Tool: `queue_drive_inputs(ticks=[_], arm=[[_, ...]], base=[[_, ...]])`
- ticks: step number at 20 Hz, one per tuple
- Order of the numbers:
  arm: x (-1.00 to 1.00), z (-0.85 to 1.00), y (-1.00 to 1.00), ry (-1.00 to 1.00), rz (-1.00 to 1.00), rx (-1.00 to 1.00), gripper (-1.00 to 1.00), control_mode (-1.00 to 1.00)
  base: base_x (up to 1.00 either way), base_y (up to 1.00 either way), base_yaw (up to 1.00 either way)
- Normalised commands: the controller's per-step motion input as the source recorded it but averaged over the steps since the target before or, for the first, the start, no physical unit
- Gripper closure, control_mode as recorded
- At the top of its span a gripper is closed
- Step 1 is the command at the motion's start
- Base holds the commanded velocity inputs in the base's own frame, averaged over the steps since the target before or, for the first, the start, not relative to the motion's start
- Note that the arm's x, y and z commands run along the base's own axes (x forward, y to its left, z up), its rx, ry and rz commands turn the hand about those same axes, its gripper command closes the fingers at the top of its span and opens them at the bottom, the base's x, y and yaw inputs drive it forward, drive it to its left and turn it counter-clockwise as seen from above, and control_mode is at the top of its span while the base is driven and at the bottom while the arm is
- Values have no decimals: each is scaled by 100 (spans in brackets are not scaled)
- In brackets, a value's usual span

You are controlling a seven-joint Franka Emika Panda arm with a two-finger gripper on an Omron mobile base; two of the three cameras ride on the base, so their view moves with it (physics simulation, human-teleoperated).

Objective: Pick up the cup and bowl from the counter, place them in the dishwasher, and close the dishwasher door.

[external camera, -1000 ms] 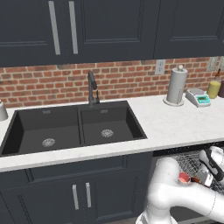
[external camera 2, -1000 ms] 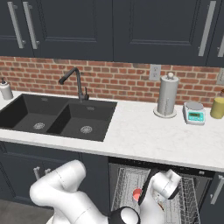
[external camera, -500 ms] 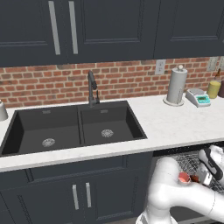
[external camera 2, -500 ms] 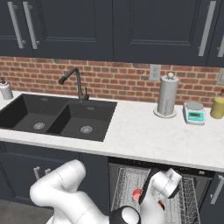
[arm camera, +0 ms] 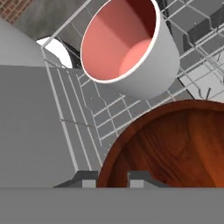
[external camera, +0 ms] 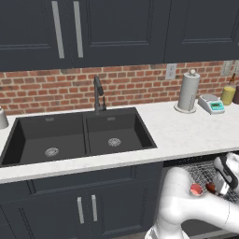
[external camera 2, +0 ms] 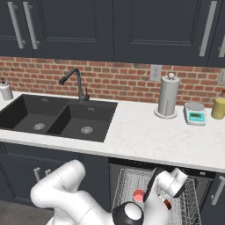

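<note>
Gripper [arm camera: 113, 177] clamps bowl [arm camera: 175, 146] rim, low over dishwasher [external camera 2: 189, 200] wire rack. Cup [arm camera: 127, 43] sits in rack just beyond bowl, w/ small gap.

You had the cup [external camera: 196, 189] sitting in the dishwasher [external camera: 205, 172] rack below the counter [external camera: 186, 133], arm beside it.

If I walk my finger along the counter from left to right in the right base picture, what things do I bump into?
Soap bottle → faucet → paper towel roll → scale → yellow jar.
</note>
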Motion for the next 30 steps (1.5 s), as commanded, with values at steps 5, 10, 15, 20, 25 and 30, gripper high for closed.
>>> queue_drive_inputs(ticks=[5, 10, 15, 20, 25, 30], arm=[[33, 0, -2, 0, 0, 0, 100, -100], [17, -1, 1, -1, 0, 0, 100, -100], [0, -18, 0, 0, 0, 1, 100, -100], [0, -54, 2, 3, 0, 8, 100, -100], [0, -46, 2, 7, 0, 7, -100, -100], [0, -6, 1, 2, 0, 0, -100, -100]], base=[[0, 0, 0], [0, 0, 0], [0, 0, 0], [0, 0, 0], [0, 0, 0], [0, 0, 0]])
